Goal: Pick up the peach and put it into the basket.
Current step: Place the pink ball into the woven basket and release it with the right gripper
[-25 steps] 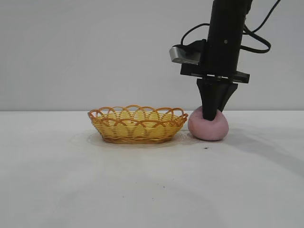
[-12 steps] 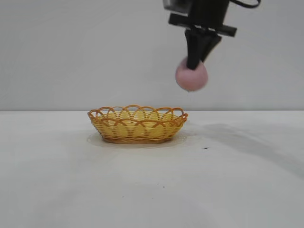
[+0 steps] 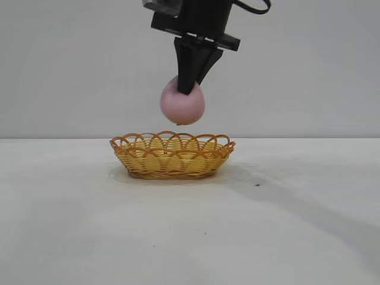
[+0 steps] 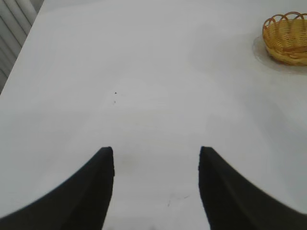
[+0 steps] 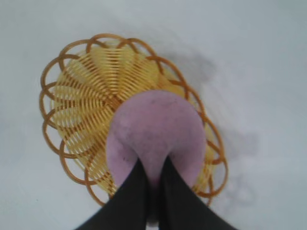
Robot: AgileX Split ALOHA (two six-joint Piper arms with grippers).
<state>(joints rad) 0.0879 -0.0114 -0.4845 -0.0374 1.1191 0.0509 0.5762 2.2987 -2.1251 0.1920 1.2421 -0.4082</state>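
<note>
Exterior view: right gripper (image 3: 189,89) clenched on round matte pink peach (image 3: 182,104), directly above yellow woven wicker basket (image 3: 172,155), clear of rim; straight descent needed. Left gripper (image 4: 156,187) released, far from basket.

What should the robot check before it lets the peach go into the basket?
1. Right gripper pinching the peach: ok.
2. Peach hanging clear above the basket rim: ok.
3. Peach over the middle of the basket: ok.
4. Basket upright on the table, nothing inside: ok.
5. Left gripper open and far from the basket: ok.
</note>
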